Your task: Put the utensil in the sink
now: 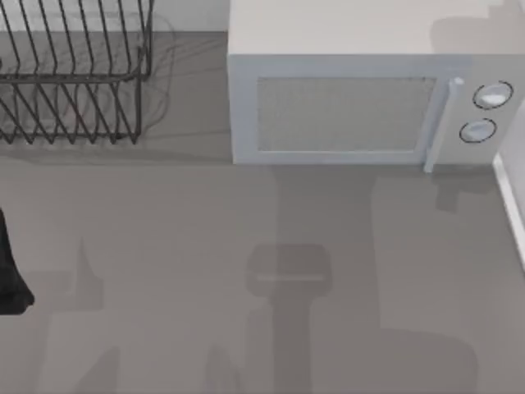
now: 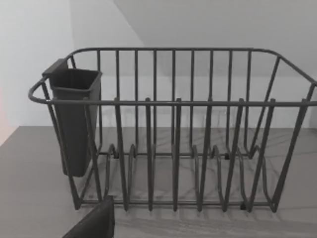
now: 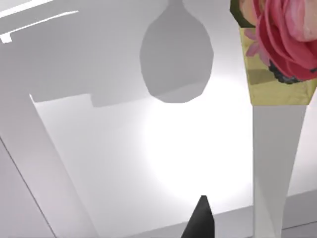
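Table [image 1: 164,246] carries microwave [image 1: 353,98] on its far edge, toward the right. We see wire dish rack [image 1: 74,74] at the far left corner, dark cutlery cup [image 2: 74,119] hung on one end of it. Left arm [image 1: 10,275] sits at the left edge, left gripper [image 2: 94,224] facing the rack. Utensil [image 3: 275,148], rose-print head and white handle, shows over a white surface held in right gripper [image 3: 199,220]. We cannot tell left gripper's jaw state.
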